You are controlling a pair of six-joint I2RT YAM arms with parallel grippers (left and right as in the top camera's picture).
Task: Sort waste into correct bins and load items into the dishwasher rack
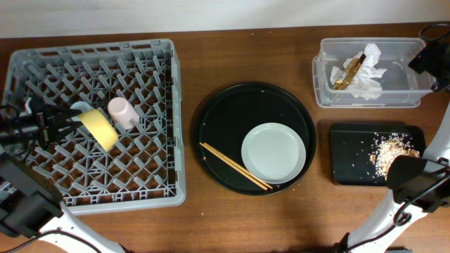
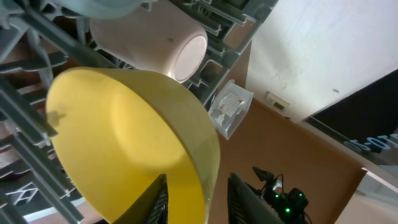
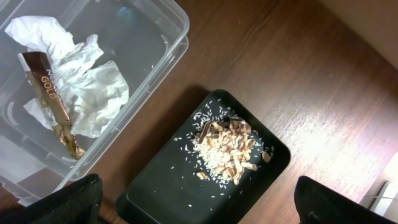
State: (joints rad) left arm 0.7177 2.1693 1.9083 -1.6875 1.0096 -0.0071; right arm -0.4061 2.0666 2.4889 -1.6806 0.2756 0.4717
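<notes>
Two arms are at the table, and the left gripper (image 2: 199, 186) is down in the left part of the dishwasher rack (image 1: 140, 190). Its jaws are partly apart astride the rim of the yellow bowl (image 1: 100, 128), with a thin gap showing beside one finger, so no firm pinch is visible. The bowl stands tilted on edge among the pegs. Just beyond it the pink cup (image 1: 121, 112) lies on its side with the light-blue cup (image 1: 81, 107) close by, both in the rack.

Over to the right gripper (image 3: 198, 186): jaws spread wide, nothing in them, hanging above the shallow black tray (image 1: 351, 154), where the food scraps (image 1: 388, 151) sit heaped with grains scattered round.

Mid-table, the round black tray (image 1: 225, 119) carries the grey plate (image 1: 273, 152), with the chopsticks (image 1: 235, 166) paired up just beside it. Farthest back, the clear tub (image 1: 401, 95) holds the crumpled napkin (image 1: 369, 77) and the gold wrapper (image 1: 348, 74), touching.
</notes>
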